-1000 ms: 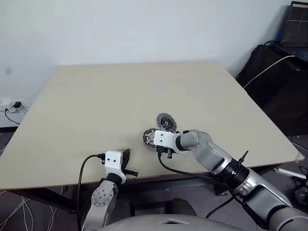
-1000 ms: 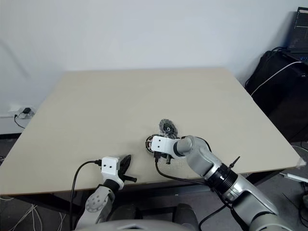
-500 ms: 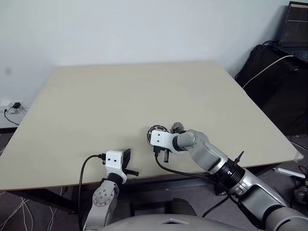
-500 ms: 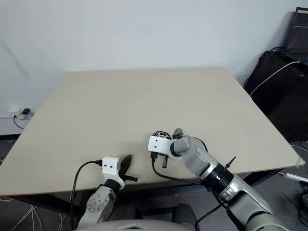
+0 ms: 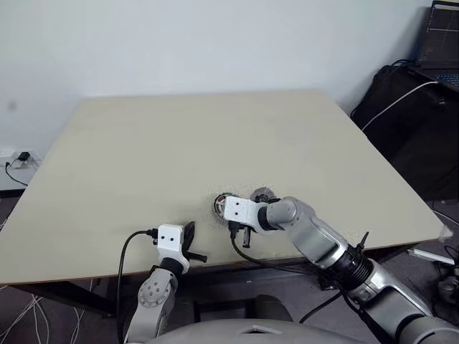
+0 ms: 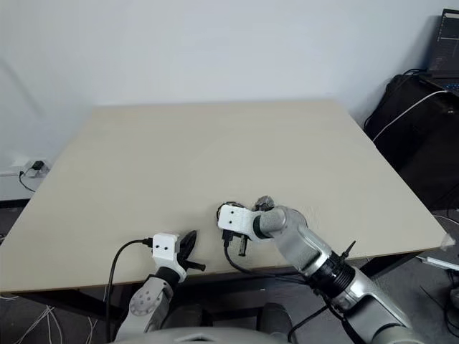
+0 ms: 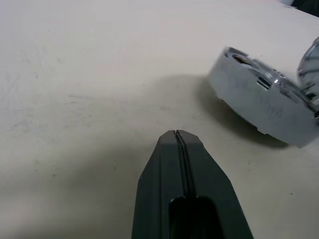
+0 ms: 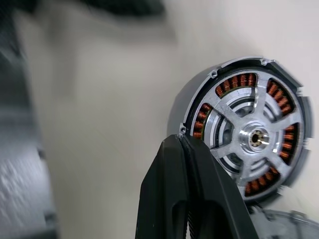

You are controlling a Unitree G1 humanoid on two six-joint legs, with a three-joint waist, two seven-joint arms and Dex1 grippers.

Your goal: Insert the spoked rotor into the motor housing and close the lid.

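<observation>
Near the surface's point(image 5: 143, 143) front edge, the right gripper point(image 8: 185, 149) is hovering pressed together beside the motor housing point(image 8: 249, 149). The spoked rotor point(image 8: 256, 137) is sitting inside it. The left gripper point(image 7: 178, 137) is resting closed, empty.

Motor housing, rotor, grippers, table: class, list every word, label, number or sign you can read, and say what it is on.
None can be read.
The motor housing, with the spoked rotor in it, shows no lettering.
The laptop screen has lines too small to read.
</observation>
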